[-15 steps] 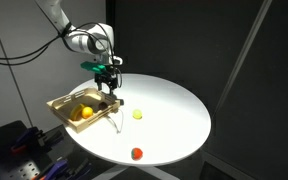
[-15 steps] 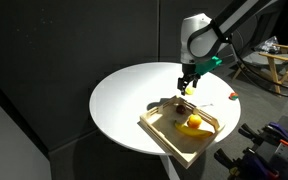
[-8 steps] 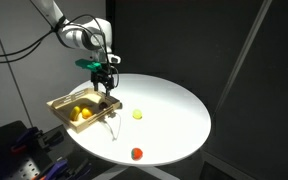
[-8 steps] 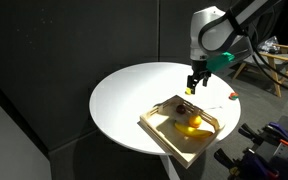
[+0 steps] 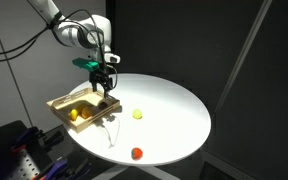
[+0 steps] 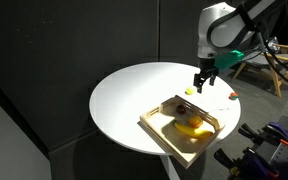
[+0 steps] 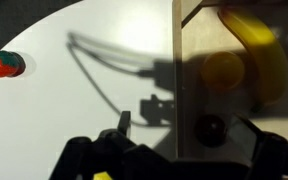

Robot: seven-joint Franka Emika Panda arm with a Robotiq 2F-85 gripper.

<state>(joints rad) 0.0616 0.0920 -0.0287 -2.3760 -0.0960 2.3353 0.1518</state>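
The fingers (image 7: 124,122) are hanging wide apart, holding nothing, well above the edge of the wooden tray (image 5: 62,102) of yellow fruit (image 6: 191,126) on the white tabletop (image 5: 169,110); a small red fruit (image 5: 136,153) is lying well apart.

— What carries everything?
— A round white table (image 5: 174,110).
— And on it?
— A wooden tray (image 6: 166,141) at one edge, a small yellow fruit (image 5: 137,114) near it, and a small red fruit (image 5: 137,153) well apart, by the rim.
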